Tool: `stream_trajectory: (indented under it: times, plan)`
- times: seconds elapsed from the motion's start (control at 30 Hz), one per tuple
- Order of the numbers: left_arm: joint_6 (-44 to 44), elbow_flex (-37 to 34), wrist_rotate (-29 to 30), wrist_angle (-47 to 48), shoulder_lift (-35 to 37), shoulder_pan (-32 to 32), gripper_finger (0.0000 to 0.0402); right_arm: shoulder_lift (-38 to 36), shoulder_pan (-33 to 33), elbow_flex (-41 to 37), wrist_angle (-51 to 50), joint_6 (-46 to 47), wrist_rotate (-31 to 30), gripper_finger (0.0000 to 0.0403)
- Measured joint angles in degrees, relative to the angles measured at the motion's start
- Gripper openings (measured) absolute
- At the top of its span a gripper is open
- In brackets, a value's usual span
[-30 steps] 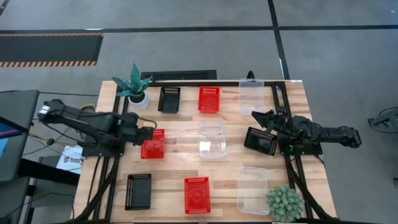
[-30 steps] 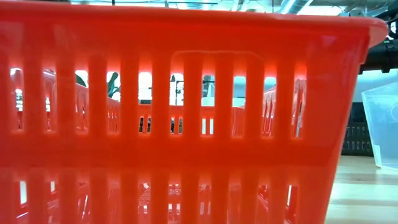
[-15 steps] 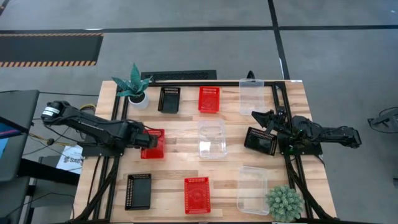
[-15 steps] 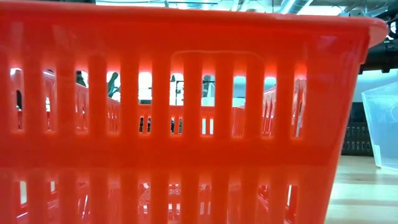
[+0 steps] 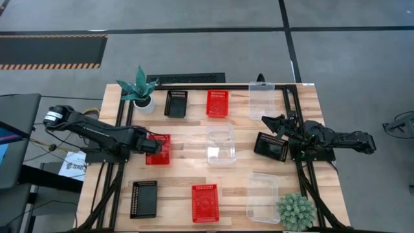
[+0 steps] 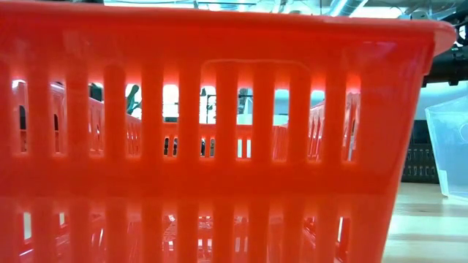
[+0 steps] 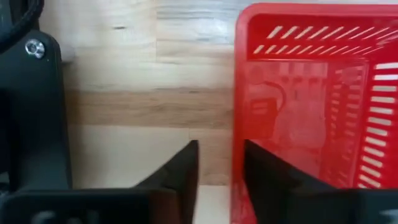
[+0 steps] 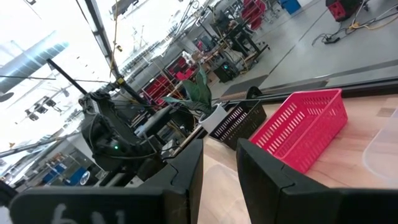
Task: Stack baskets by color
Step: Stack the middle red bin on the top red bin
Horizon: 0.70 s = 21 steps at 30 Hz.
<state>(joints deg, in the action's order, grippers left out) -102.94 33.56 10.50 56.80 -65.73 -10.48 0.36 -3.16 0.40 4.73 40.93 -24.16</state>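
Observation:
Several small baskets lie on the wooden table in black, red and clear plastic. My left gripper (image 5: 150,145) points down at the left wall of the middle-left red basket (image 5: 160,149). It is closing, one finger (image 7: 267,177) inside the basket and one (image 7: 185,171) outside. That basket rests flat on its bottom. At the table's right my right gripper (image 5: 268,122) waits level and open, above and beside a black basket (image 5: 270,147). Another red basket (image 6: 219,146) fills the low view. My left gripper straddles the red basket's left wall (image 7: 239,134) from above, one finger inside and one outside. Bare wood shows between the outer finger and the wall. Whether the inner finger touches the wall I cannot tell. The basket sits on the table.
Far row: black (image 5: 176,103), red (image 5: 217,103) and clear (image 5: 261,100) baskets. A clear one (image 5: 220,144) lies in the middle. Near row: black (image 5: 143,199), red (image 5: 204,202), clear (image 5: 262,197). Potted plants stand at the far left (image 5: 139,90) and near right (image 5: 295,210).
My left gripper has come down toward the red basket's left wall, tipping more steeply downward. The basket has stayed where it was.

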Motion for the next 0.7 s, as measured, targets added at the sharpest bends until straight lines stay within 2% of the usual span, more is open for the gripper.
stream_trajectory:
  times: [0.1,0.17,0.43,0.7]
  plan:
    - [1.02,0.0,0.27,-0.91,-1.52,0.0,0.0028,0.0,0.0,0.0,-0.02,0.0,0.01,0.0119]
    - [1.83,0.02,0.48,-2.07,-2.16,0.0,0.0008,0.0,0.0,0.0,-0.02,0.0,0.01,0.0119]
    - [1.76,3.56,0.54,-3.92,-2.52,0.83,0.0,0.0,0.0,0.0,-0.02,-0.35,0.02,0.0119]
    - [6.7,12.45,3.51,-4.06,-2.52,5.68,0.0,0.0,0.0,0.0,-0.09,-0.4,0.01,0.0119]
